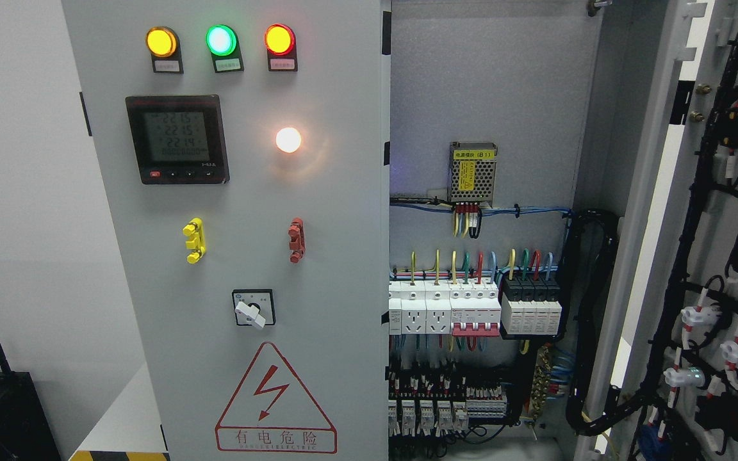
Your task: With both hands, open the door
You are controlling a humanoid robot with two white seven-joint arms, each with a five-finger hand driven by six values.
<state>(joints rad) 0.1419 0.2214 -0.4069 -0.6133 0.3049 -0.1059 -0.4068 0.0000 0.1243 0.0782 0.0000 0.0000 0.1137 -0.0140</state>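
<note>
Cabinet doors of a grey electrical cabinet fill the head view. Its left door [247,256] is closed and faces the camera, while the right door [721,256] stands swung wide open at the picture's right edge, its inner face showing black cable looms and white connectors. Neither robot hand appears anywhere in view, so the state of the fingers cannot be told.

On the closed left door, three indicator lamps sit in a row near the top: an amber lamp [161,41], a green lamp [221,40] and a red lamp [279,39], each with a small label under it. Below them a black digital meter [177,139] shows lit digits, and a glowing white lamp [288,139] lies to its right. Lower down are a yellow handle [194,241] and a red handle [296,240], apart from each other at the same height. Under these a white rotary selector switch [252,308] is turned at a slant, and beneath it is a red triangular high-voltage warning sign [275,400] with Chinese print.

Inside the open compartment, a perforated power supply module [473,173] with a yellow label is mounted on the back panel. A row of circuit breakers [475,307] with coloured wires feeding in from above sits lower, and terminal blocks [446,397] lie below that.
</note>
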